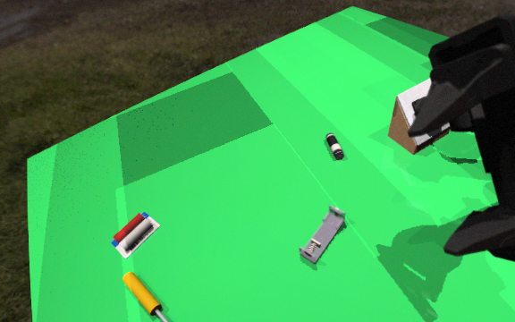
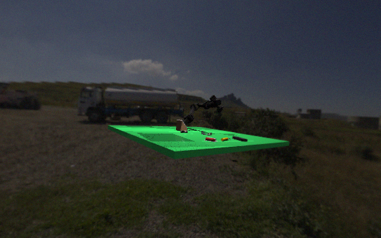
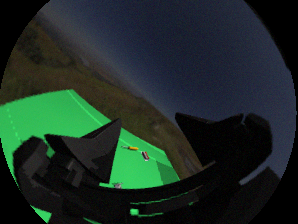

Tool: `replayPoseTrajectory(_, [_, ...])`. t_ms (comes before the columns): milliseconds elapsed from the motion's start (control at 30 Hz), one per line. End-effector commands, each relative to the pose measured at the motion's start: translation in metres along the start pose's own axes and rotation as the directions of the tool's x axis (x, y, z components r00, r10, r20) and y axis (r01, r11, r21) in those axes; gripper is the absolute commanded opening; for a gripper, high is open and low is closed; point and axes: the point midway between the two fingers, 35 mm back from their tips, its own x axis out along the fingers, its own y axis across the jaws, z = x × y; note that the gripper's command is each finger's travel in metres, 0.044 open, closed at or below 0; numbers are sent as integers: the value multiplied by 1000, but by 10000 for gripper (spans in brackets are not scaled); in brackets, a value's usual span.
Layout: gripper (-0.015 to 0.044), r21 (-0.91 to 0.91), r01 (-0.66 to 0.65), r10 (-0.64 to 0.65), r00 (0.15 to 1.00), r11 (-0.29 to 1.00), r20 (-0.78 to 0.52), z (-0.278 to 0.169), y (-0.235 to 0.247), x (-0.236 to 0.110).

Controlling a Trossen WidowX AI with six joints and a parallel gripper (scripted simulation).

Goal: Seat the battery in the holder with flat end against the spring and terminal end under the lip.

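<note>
The battery [image 1: 334, 146], a small black cylinder with a white band, lies on its side on the green table [image 1: 222, 192] [image 2: 194, 150]. The grey holder [image 1: 323, 233] lies flat in front of it and is empty. Its spring is at the near end and its lip at the far end. The holder shows only as a tiny speck in the exterior view [image 2: 206, 133]. My gripper [image 1: 432, 190] [image 2: 217, 105] [image 3: 149, 117] is open and empty. It hangs high above the table, to the right of the battery and the holder, touching nothing.
A brown wedge block with a white face [image 1: 411, 121] [image 2: 181, 125] stands at the right, just behind my gripper. A white card with a red and a grey cylinder [image 1: 134, 234] and a yellow-handled screwdriver [image 1: 142, 292] lie at the front left.
</note>
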Motion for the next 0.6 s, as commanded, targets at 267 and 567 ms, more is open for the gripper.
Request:
replayPoseTrajectory(267, [226,-387,-221,-19,849,895,-528,-143,-41,27])
replayPoseTrajectory(567, [226,-295,-641,81,489,708,-869,-264,-73,-13])
